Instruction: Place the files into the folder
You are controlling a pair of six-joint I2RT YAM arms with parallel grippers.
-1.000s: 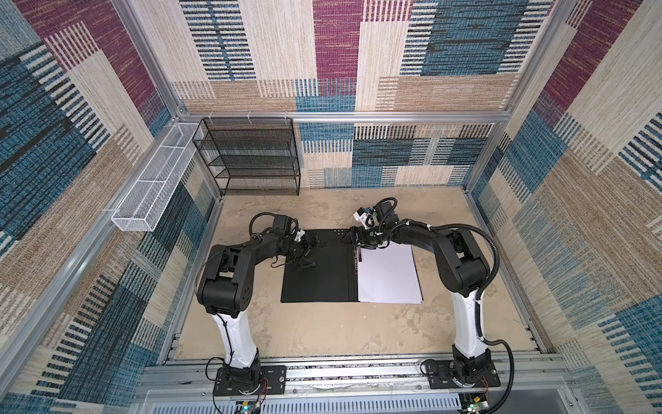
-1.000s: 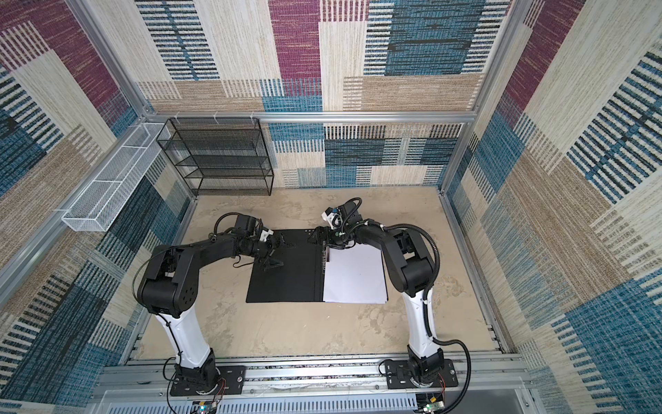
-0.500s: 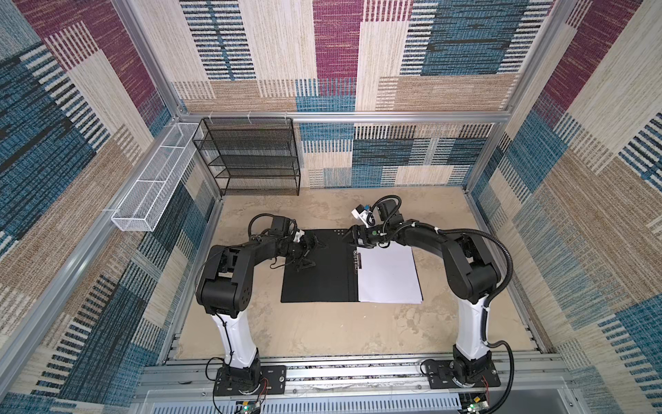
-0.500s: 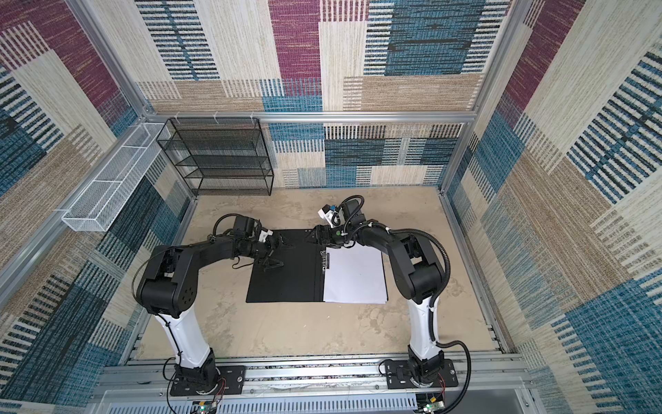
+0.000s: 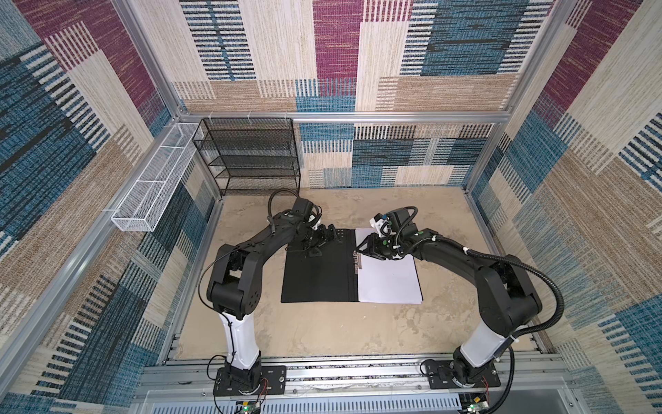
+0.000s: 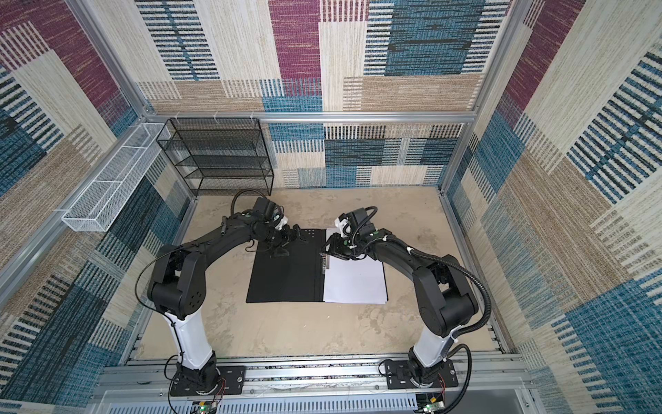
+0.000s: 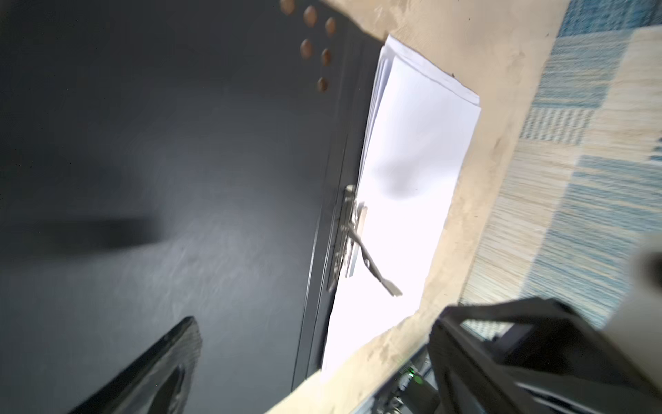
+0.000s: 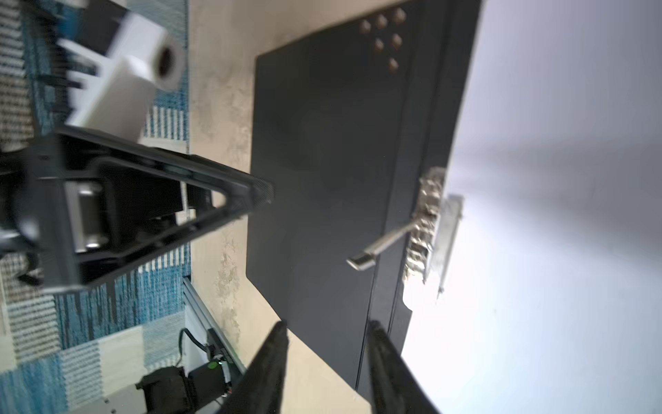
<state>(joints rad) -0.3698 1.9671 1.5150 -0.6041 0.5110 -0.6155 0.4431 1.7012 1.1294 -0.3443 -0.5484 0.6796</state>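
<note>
Looking down, we see the flat rectangular folder (image 5: 315, 276), open with its black inside up, lying on the sandy table (image 5: 322, 329). The white paper sheets (image 5: 388, 283) are stacked on its right half, beside the raised metal clip lever (image 8: 379, 247). Our left gripper (image 5: 322, 240) hovers wide over the folder's far left corner. Our right gripper (image 8: 327, 329) stands narrow over the spine's far end, holding nothing.

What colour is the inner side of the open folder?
The folder is black inside; the right wrist view shows it best.
</note>
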